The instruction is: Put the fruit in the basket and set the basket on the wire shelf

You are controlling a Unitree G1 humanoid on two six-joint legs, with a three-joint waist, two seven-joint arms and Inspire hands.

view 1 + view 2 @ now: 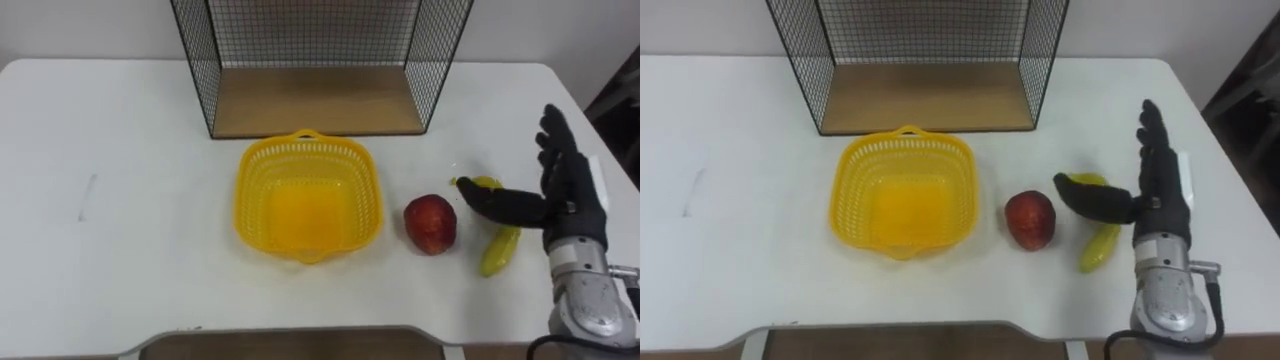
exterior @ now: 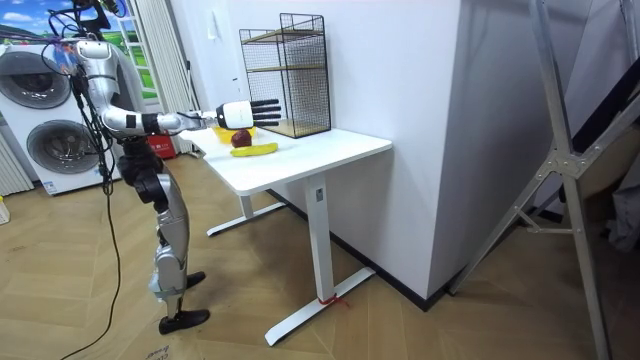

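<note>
An empty yellow plastic basket (image 1: 306, 193) (image 1: 903, 189) sits in the middle of the white table (image 1: 120, 250), just in front of the black wire shelf (image 1: 318, 60) (image 1: 922, 60) with its wooden floor. A red apple (image 1: 430, 223) (image 1: 1030, 219) lies to the basket's right. Beside the apple lies a yellow banana (image 1: 497, 248) (image 1: 1099, 245), partly covered by my right hand (image 1: 560, 190) (image 1: 1155, 185). That hand hovers above the banana, open, fingers straight and thumb stretched toward the apple. In the room view the right hand (image 2: 250, 112) reaches out over the table beside the shelf (image 2: 288, 72).
The table's front edge (image 1: 300, 332) runs close below the basket, and its right edge lies just beyond my right hand. A faint mark (image 1: 88, 196) shows on the tabletop at the left. In the room view I stand at the table's long front side, washing machines (image 2: 45, 115) behind me.
</note>
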